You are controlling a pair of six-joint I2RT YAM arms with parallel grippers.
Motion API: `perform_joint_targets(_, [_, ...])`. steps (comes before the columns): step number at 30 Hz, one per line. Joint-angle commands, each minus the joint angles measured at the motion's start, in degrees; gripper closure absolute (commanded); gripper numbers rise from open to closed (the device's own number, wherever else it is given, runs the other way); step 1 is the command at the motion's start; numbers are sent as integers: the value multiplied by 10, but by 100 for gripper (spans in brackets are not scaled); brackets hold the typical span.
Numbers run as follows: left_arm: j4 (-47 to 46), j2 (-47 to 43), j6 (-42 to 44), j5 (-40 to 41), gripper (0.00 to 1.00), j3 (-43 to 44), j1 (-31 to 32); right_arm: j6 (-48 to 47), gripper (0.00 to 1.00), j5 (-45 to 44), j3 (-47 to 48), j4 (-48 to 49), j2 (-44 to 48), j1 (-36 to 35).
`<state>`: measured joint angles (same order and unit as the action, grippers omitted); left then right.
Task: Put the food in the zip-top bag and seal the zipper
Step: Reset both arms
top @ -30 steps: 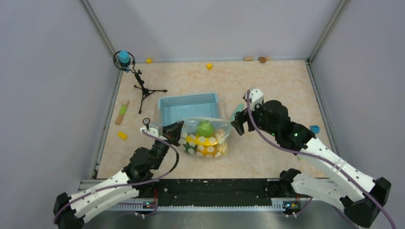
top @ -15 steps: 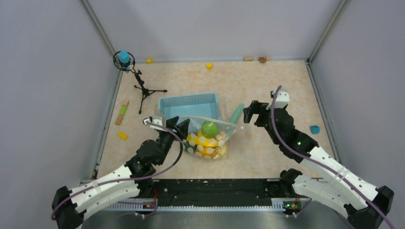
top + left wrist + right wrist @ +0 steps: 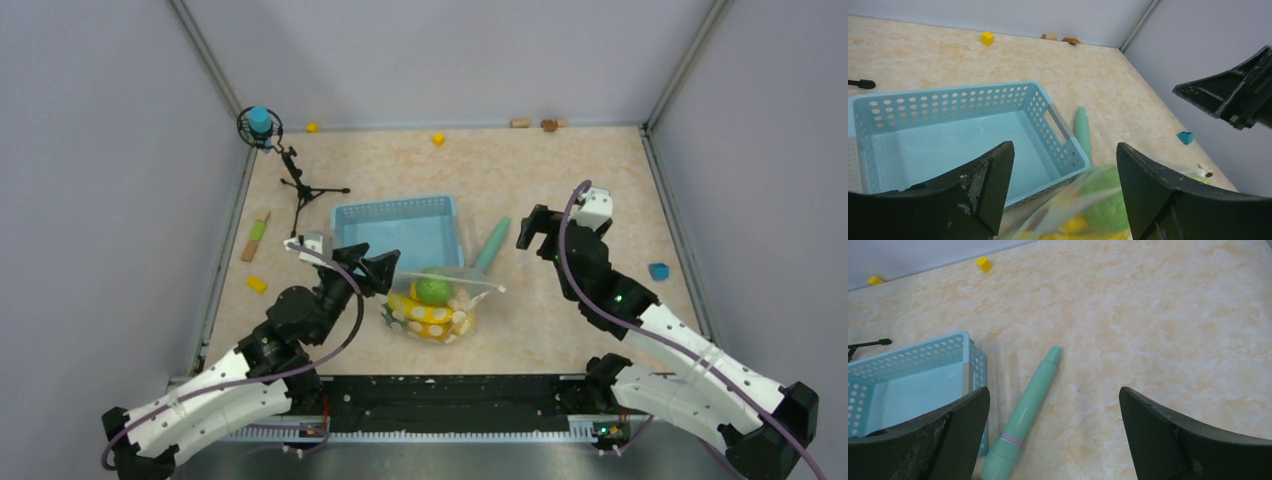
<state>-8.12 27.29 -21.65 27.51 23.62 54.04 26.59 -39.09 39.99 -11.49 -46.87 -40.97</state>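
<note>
While our left claw (image 3: 378,272) hangs spread wide at the zip-top bag (image 3: 452,322), pinching nothing, our right claw (image 3: 533,231) gapes empty near the teal stick (image 3: 491,244). The food (image 3: 433,288) sits bagged beside the basket (image 3: 398,213); we judge the zipper (image 3: 478,286) sealed.

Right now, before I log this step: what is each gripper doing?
Left gripper: open, holding nothing.
Right gripper: open, holding nothing.
</note>
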Motion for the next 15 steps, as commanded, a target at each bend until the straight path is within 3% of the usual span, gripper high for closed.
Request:
perform_joint_targets(1, [117,-12,-69,33,20,100,-2,-37,1,-3,-3,27,14,5])
perform_joint_targets(8, [275,18,-154,136,19,182,-2,-50,1,8,-37,41,65,5])
perform_joint_targets(15, [363,41,-216,251,18,204,-2,-45,1,-12,-58,37,108,5])
